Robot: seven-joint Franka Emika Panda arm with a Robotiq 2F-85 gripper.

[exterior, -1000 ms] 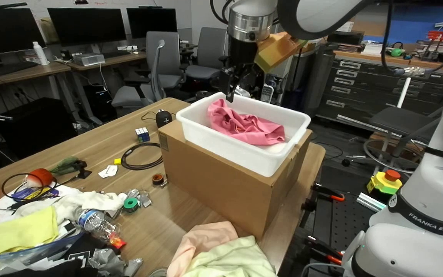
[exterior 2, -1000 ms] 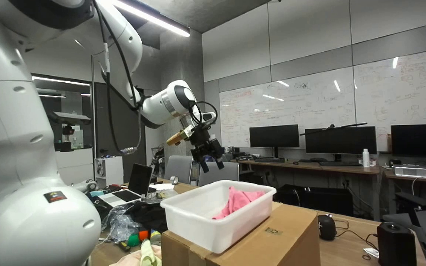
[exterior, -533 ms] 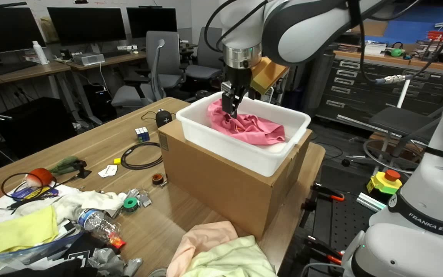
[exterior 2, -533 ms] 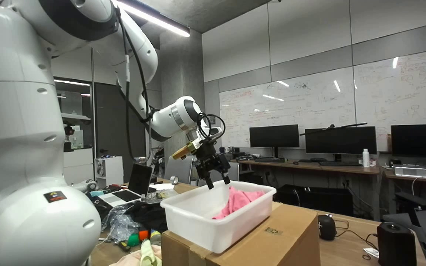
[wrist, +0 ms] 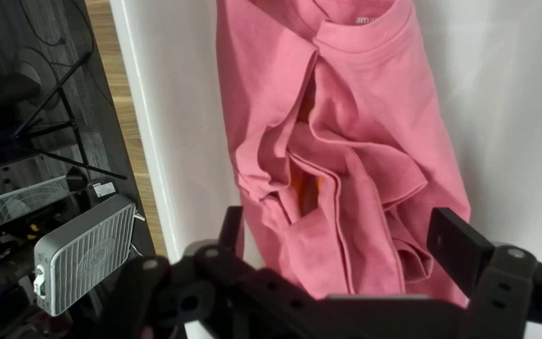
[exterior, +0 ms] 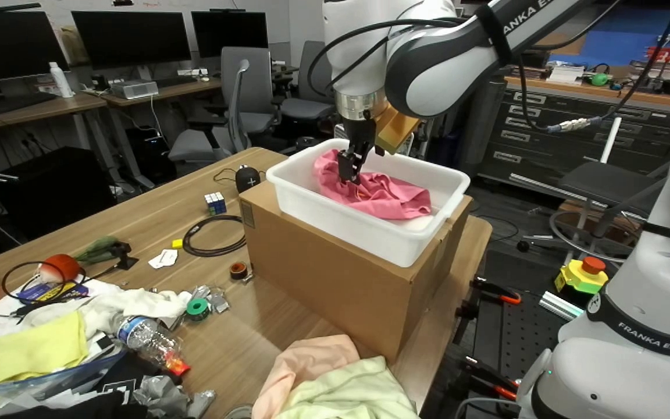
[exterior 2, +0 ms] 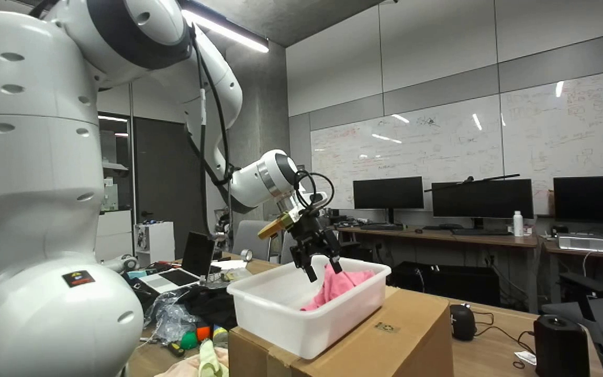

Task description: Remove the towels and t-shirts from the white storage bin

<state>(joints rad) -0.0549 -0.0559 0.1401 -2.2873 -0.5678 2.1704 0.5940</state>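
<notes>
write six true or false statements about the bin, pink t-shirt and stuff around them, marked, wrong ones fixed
1. The pink t-shirt lies inside the white storage bin. True.
2. The white storage bin is upside down. False: it sits upright on a cardboard box.
3. In the wrist view, something orange shows through gaps in the pink t-shirt. True.
4. The pink t-shirt is held above the white storage bin. False: it lies inside, and the tool is open.
5. A puzzle cube is on the table. True.
6. All the cloth in view is inside the white storage bin. False: a peach cloth and a pale green cloth lie on the table.
</notes>
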